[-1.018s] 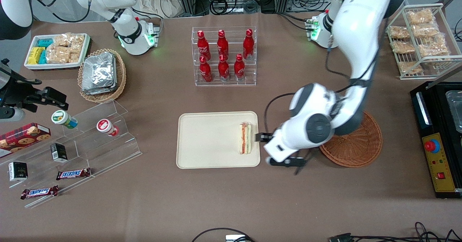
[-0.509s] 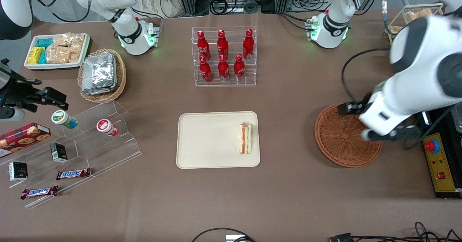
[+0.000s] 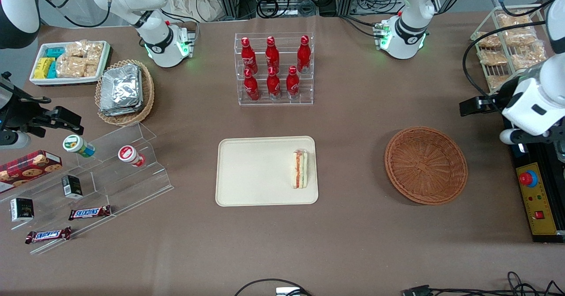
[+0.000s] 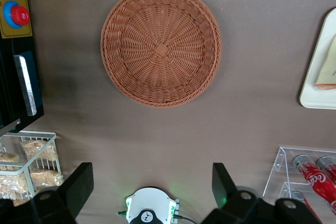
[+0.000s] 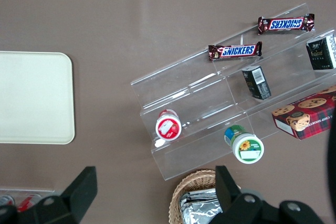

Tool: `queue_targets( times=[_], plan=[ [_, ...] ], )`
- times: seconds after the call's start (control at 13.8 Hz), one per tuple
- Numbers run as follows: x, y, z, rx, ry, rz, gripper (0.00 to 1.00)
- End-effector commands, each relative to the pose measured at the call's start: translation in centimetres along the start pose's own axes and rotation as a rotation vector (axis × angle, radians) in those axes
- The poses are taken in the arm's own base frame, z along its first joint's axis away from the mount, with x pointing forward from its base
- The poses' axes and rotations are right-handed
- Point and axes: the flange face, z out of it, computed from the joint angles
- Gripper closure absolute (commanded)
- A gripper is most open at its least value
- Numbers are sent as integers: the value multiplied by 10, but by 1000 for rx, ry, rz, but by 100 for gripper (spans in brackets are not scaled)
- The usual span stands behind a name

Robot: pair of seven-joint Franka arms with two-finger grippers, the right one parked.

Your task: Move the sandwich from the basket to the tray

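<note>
The sandwich (image 3: 300, 169), a wrapped white wedge with red and green layers, lies on the cream tray (image 3: 260, 190) near the tray edge closest to the basket. The round reddish-brown basket (image 3: 426, 165) holds nothing. My gripper (image 3: 482, 123) hangs high above the table at the working arm's end, past the basket and apart from it. In the left wrist view the gripper (image 4: 151, 182) is open with table and a white robot arm base seen between its fingers. That view takes in the whole basket (image 4: 160, 45), a corner of the tray (image 4: 315, 95) and an edge of the sandwich (image 4: 329, 66).
A clear rack of red bottles (image 3: 273, 68) stands farther from the camera than the tray. A wire rack of snack packs (image 3: 514, 44) and a black control box with a red button (image 3: 536, 185) sit beside the gripper. An acrylic shelf with snacks (image 3: 88, 181) lies toward the parked arm's end.
My gripper has left the tray's edge, passed over the basket and risen toward the working arm's end. The sandwich stays on the tray.
</note>
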Motion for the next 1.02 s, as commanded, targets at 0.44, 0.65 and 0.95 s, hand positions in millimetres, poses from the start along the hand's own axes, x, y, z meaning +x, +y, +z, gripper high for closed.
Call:
queue_targets(
  times=[0.44,0.65,0.95],
  plan=[
    [-41,-33,27,6,83,51,0],
    [-44,-27,25,11,81,60,0],
    [-48,-11,14,20,100,91,0]
  ],
)
